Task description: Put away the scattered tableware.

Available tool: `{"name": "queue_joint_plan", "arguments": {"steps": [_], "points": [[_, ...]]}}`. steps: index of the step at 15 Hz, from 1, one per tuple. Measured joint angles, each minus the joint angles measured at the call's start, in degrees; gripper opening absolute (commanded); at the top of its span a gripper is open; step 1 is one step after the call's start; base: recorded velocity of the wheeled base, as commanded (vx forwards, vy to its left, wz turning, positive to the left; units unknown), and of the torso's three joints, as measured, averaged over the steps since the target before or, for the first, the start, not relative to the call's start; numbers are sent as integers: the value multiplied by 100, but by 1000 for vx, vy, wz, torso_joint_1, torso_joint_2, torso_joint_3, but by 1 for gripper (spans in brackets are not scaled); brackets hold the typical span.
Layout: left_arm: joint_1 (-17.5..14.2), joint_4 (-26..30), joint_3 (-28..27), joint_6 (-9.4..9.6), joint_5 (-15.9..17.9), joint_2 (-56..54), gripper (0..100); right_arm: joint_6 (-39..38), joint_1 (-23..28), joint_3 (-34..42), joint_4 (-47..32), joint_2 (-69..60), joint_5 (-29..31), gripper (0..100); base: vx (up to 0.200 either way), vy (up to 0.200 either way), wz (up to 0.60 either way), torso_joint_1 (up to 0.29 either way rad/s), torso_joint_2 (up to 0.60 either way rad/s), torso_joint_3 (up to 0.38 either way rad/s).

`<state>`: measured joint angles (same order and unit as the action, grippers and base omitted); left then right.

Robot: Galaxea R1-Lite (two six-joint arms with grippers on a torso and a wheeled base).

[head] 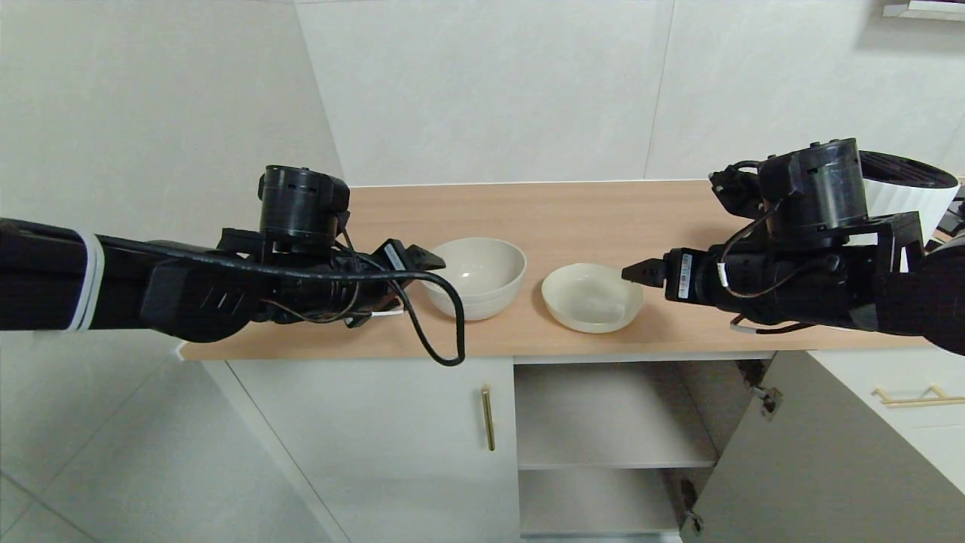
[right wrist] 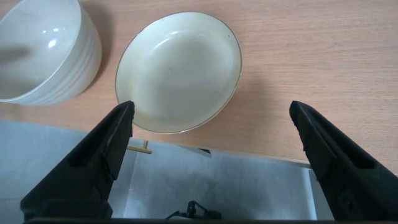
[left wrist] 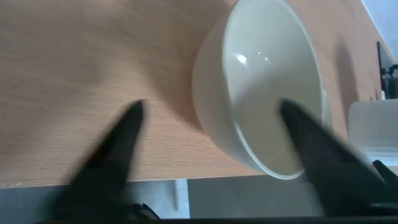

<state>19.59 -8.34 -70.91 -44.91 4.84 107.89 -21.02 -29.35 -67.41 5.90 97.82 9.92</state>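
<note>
Pale wooden counter (head: 573,211) carries a deep white bowl (head: 476,275), with a shallow cream dish (head: 593,296) just beside it at three o'clock. The left gripper (head: 424,260) sits at the bowl's nine o'clock, its fingers wide apart, one over the bowl's inside. The right gripper (head: 639,272), at the dish's three o'clock, is likewise spread, holding nothing.

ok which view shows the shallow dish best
The right wrist view: the dish lies whole below the camera, rim and inside plain. The head view shows the dish smaller, beside the bowl. In the left wrist view the bowl stands in front of it.
</note>
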Motion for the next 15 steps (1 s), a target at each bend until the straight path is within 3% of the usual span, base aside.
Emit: {"name": "queue_joint_plan", "arguments": {"steps": [9,15], "points": [[9,7,9,2,0,0,0,9,0,0,-2,9,33,100,0,0,0,0,0,0],[9,9,30,2,17,-119,0,28,-20,-124,6,354,802,100,0,0,0,0,0,0]]}}
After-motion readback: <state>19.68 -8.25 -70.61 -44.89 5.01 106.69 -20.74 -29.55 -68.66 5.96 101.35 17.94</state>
